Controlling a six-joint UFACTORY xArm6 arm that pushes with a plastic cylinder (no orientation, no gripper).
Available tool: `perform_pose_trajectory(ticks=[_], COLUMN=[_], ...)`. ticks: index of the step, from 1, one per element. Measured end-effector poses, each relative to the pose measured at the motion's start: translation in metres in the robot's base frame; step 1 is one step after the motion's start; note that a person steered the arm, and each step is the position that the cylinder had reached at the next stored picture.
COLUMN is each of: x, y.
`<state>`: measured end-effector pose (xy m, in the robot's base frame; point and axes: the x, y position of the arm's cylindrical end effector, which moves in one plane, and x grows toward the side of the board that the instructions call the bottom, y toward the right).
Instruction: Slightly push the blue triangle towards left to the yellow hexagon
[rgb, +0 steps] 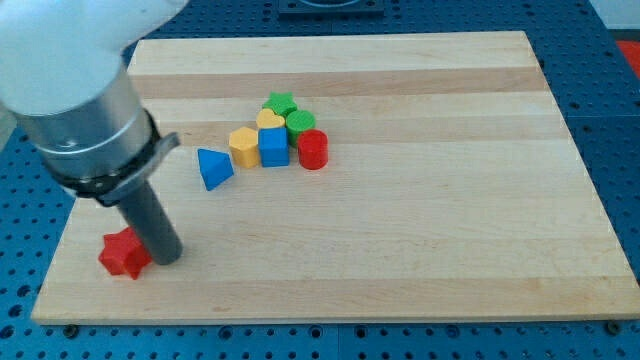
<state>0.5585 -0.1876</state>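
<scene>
Arm: the xArm6 comes in from the view's top left, its pale body ending in a straight dark rod over the lower left part of the worktop (420, 250).
My tip (167, 258): low on the worktop at the view's lower left, right against the red star (123, 254) – the rod appears to touch the star's right side, though real contact cannot be told for sure.
Gripper: there is none on this arm, so nothing is held and no open or closed state shows – only the bare rod.
Blue triangle (213, 166): lies up and to the view's right of my tip, well apart from it, and just left of the yellow hexagon (244, 147), with a narrow gap between them.
Cluster: the yellow hexagon sits against the left side of the blue cube (273, 147); the red cylinder (313, 149) stands just right of the cube.
Behind the cluster: a yellow heart (269, 121) just above the cube, a green cylinder (300, 123) to its right and a green star (280, 102) at the top, all packed close.
Worktop: pale wooden board on a blue surface.
</scene>
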Motion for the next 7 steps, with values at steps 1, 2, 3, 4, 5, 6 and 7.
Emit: perform_pose_trajectory(ticks=[1,2,3,4,5,6,7], x=[0.000,0.000,0.000,-0.012,-0.030,-0.057,-0.101], y=[-0.021,-0.023,-0.001,0.060,0.085,0.059,0.007])
